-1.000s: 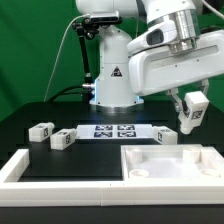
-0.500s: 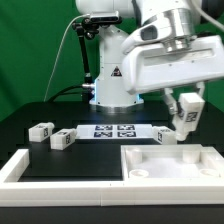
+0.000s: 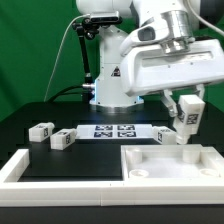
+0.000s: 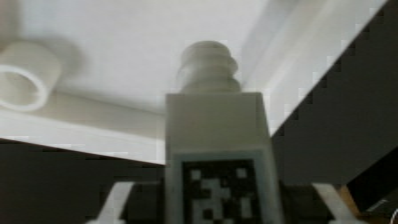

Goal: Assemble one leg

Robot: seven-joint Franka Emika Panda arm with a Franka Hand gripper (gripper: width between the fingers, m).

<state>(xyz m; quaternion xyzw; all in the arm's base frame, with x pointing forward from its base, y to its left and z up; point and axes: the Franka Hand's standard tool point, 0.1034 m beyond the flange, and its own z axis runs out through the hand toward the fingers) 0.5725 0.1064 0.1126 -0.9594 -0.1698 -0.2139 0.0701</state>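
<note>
My gripper (image 3: 189,108) is shut on a leg (image 3: 190,116), a stubby white block with a black-and-white tag, and holds it in the air above the far right corner of the large white recessed panel (image 3: 170,165). In the wrist view the held leg (image 4: 217,130) stands between my gripper's (image 4: 224,202) fingers, its ribbed peg pointing at the panel (image 4: 143,40). A round socket post (image 4: 31,75) of the panel lies off to one side. Three more legs lie on the table: two (image 3: 41,129) (image 3: 62,139) at the exterior view's left, one (image 3: 165,134) below my gripper.
The marker board (image 3: 113,131) lies on the black table between the loose legs. A white L-shaped border (image 3: 35,168) runs along the front and left. The robot base (image 3: 112,85) stands behind the marker board.
My gripper with the leg has shifted slightly toward the exterior view's left; over the last half second it has kept moving. The loose parts have not moved.
</note>
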